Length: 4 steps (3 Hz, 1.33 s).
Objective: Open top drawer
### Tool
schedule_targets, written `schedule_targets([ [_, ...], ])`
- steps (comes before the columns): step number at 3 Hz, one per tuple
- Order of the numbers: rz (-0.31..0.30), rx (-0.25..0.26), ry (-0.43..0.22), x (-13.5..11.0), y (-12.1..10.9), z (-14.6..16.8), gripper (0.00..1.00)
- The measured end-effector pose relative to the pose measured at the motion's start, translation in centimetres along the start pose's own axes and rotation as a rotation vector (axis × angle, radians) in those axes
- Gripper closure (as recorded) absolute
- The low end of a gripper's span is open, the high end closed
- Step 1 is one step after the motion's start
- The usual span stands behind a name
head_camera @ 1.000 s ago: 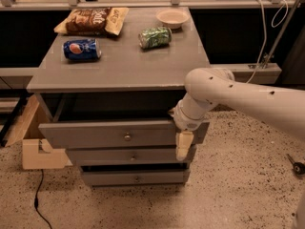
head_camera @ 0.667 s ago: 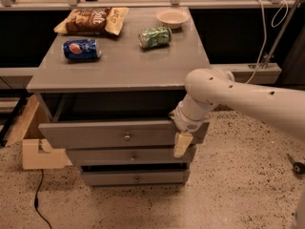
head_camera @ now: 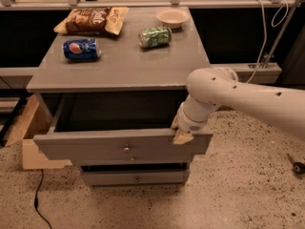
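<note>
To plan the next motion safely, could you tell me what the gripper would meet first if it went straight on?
The gripper points down at the upper edge of the front of the top drawer, near one end. It would probably meet that edge first, though depth is unclear.

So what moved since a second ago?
The top drawer slid further out toward the camera, along with the gripper at the upper right edge of its front. The blue can, green can, chip bag and bowl on the cabinet top stayed put.
</note>
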<state>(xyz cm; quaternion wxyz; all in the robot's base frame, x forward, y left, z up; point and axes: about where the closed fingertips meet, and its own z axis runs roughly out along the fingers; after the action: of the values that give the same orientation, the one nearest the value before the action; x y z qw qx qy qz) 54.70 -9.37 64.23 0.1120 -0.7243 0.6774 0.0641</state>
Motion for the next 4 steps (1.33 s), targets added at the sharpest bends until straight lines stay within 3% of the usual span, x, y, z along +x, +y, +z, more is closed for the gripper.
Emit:
schedule_targets([
  [1,0.0,0.0,0.0,0.0,0.0,-0.1,0.96],
  [4,0.068,0.034,-0.021,0.9,2.3,-0.7,1.0],
])
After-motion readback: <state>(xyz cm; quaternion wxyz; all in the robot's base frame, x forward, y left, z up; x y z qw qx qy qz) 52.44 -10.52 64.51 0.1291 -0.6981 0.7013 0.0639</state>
